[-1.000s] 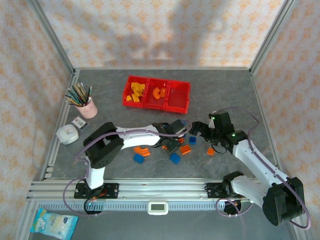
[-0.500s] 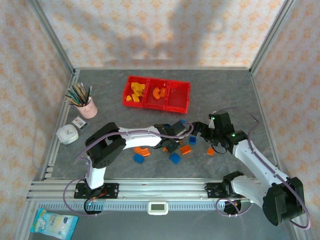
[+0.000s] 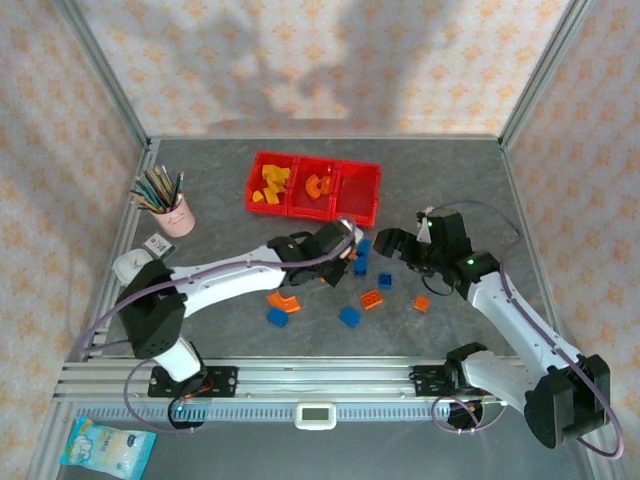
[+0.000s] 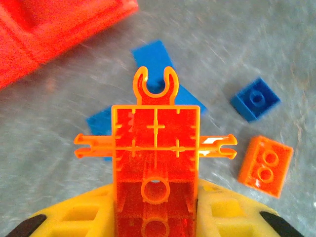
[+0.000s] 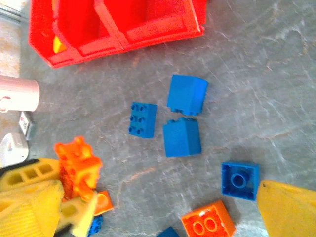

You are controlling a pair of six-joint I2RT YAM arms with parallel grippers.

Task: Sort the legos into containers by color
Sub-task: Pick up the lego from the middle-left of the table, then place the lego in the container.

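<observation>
**Left pincer closed on an orange brick, drawn toward the bins**

Compare the overhead view with that of a second ago. The left pincer (image 3: pixel 340 255) was then low and half open among the loose legos. It now stands closed on an orange brick (image 4: pixel 155 153) and has moved nearer the red containers (image 3: pixel 340 215). You may take the pick as done. The step in hand is probably the carry to the middle compartment, where orange pieces already lie. The right pincer (image 3: pixel 393 243) stays spread wide and empty, hovering near the blue bricks.

The held brick is hollow, glossy moulded plastic. You see its ribbed underside, a round tube at the centre, a forked clip at the far end and thin pegs on each side. It sits between the yellow fingers (image 4: pixel 74 222) and appears lifted off the grey, marbled worktop (image 3: pixel 220 180). Beneath it lie a blue one-stud square (image 4: pixel 255 98), an orange two-stud block (image 4: pixel 265 165) and flat blue pieces (image 4: pixel 158 54). The left compartment holds yellow pieces.
</observation>
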